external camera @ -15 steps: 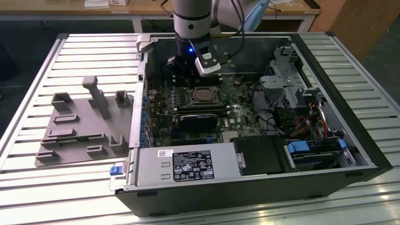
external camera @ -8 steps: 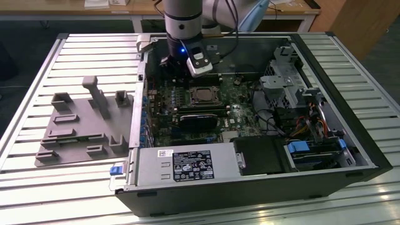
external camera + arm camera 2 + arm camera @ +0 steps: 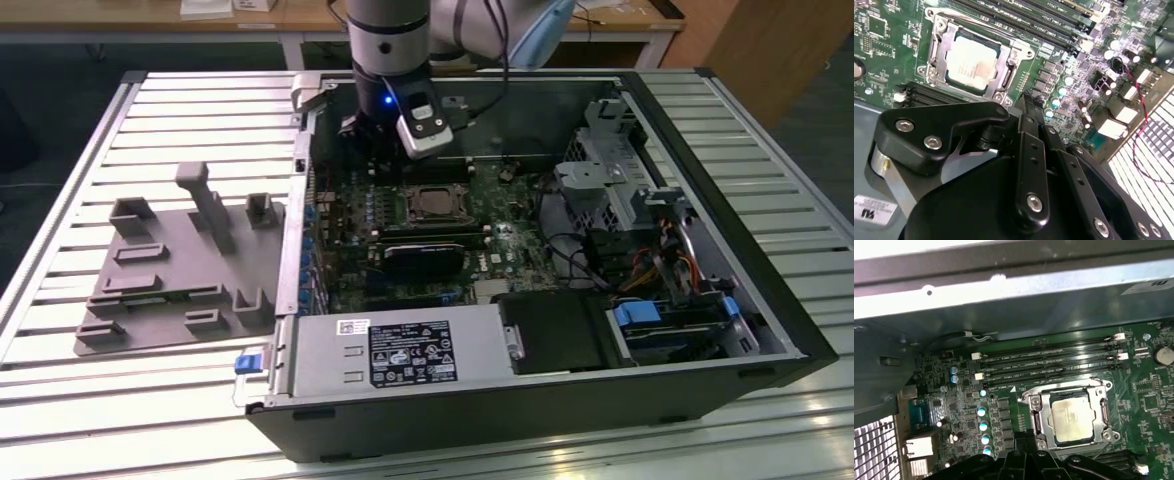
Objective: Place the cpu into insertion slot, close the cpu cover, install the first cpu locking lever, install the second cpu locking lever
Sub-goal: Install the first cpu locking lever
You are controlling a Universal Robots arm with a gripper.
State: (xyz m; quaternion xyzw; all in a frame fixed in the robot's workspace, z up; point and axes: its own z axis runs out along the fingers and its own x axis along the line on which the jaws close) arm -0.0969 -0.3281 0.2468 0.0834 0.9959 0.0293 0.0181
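Note:
The cpu (image 3: 974, 62) (image 3: 1070, 415) lies flat in the insertion slot (image 3: 434, 203), its pale metal top facing up. Around the chip, the silvery cpu cover (image 3: 1010, 50) (image 3: 1040, 412) is folded down, and thin metal levers run along its sides. In both wrist views my gripper (image 3: 1027, 102) (image 3: 1023, 437) hangs shut a short way off the socket's edge with nothing between its black fingers. In the exterior view the arm (image 3: 390, 60) stands over the far side of the open case, just behind the socket.
Memory slots (image 3: 1049, 365) run between the socket and the case's metal wall (image 3: 1004, 305). A black card (image 3: 427, 258) sits in front of the socket, with a power supply (image 3: 400, 355) nearer still. Drive cages (image 3: 627, 190) fill the exterior view's right. A grey fixture plate (image 3: 174, 270) lies outside the case.

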